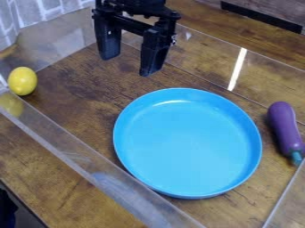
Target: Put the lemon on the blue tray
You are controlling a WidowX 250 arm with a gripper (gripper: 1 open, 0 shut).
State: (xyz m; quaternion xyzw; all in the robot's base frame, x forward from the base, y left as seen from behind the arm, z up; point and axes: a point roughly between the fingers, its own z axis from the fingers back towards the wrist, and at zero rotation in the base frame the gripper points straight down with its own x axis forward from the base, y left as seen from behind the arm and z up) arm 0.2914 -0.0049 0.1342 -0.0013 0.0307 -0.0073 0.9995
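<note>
A wooden table (pixel 71 191), walled by clear panels (pixel 71 147), is seen from above and in front. The blue tray (pixel 187 142), by far the biggest thing on it and taken here as the landmark, is shown empty, so the task is judged not yet begun in any visible way. Above and to the left of the tray's far rim, the dark end effector (pixel 134 55) is held pointing down, its two fingers set well apart and nothing between them. To the right of the tray, just beside its rim, a purple eggplant (pixel 286 129) is laid lengthwise with its teal stem toward the camera. Well to the left of the tray, inside the clear panel's edge as it appears here, the lemon (pixel 21 81) is found near the picture's left border; whether it is touching the panel cannot be told.

Several risks are judged from this layout. The lemon, smooth and rounded, could be squeezed out sideways if the fingers are closed off-centre, and it could then be rolled along the wood away from the tray. The nearby panel could be struck by a finger during the descent, since little room is left on that side. A release made too high above the tray could let the fruit be bounced over the shallow rim.
</note>
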